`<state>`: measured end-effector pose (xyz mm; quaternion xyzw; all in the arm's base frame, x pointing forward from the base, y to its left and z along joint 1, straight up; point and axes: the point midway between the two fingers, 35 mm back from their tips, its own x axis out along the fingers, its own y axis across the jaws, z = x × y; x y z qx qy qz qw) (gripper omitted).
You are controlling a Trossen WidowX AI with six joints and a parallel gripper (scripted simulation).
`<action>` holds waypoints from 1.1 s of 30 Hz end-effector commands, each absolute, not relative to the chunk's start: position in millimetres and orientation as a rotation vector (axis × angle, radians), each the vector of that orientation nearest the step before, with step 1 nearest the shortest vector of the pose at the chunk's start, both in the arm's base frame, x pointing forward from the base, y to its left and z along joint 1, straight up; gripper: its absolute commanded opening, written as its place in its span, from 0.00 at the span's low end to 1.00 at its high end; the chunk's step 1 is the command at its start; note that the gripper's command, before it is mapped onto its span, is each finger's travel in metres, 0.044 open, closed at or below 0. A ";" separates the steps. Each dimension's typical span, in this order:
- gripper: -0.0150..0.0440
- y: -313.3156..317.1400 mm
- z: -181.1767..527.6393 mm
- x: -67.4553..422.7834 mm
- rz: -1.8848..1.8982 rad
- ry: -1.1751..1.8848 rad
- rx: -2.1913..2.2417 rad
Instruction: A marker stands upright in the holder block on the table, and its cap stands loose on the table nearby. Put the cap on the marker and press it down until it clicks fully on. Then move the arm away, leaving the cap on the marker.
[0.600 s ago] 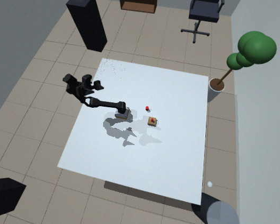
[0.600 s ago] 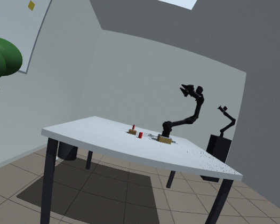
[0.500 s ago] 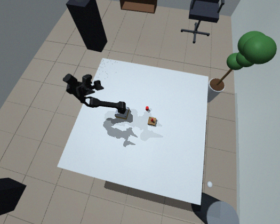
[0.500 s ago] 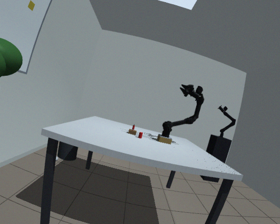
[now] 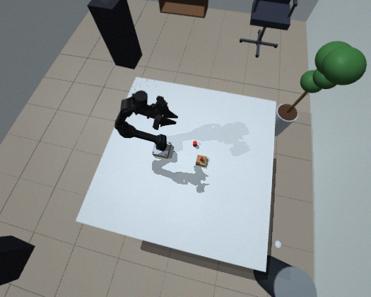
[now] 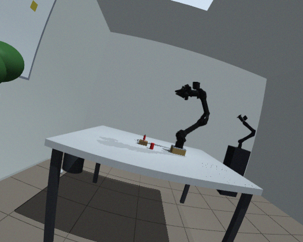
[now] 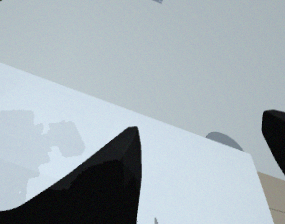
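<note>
The red cap (image 5: 195, 143) (image 6: 152, 146) stands loose on the white table (image 5: 171, 212) (image 6: 111, 155). Near it the tan holder block (image 5: 201, 160) (image 6: 143, 142) holds the upright marker (image 5: 202, 158) (image 6: 144, 136) with its red tip showing. My gripper (image 5: 174, 119) (image 6: 177, 92) (image 7: 201, 128) is raised high above the table, well away from the cap and marker, and its fingers stand apart with nothing between them. In the wrist view only the two dark fingers, the table top and the far wall show; the cap and marker are out of that view.
The arm's base (image 5: 162, 150) (image 6: 178, 150) sits on the table left of the cap. A potted plant (image 5: 326, 71), an office chair (image 5: 270, 18) and a dark pillar (image 5: 116, 32) stand around the table. A second small arm (image 6: 244, 129) stands on a black stand behind.
</note>
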<state>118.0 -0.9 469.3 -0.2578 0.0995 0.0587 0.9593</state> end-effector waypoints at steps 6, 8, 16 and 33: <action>0.68 52.6 371.3 216.2 0.238 0.600 -0.368; 0.68 62.4 344.1 231.1 0.249 0.696 -0.329; 0.68 96.1 226.4 262.9 0.235 1.104 -0.189; 0.68 110.3 101.0 239.6 0.092 1.546 -0.069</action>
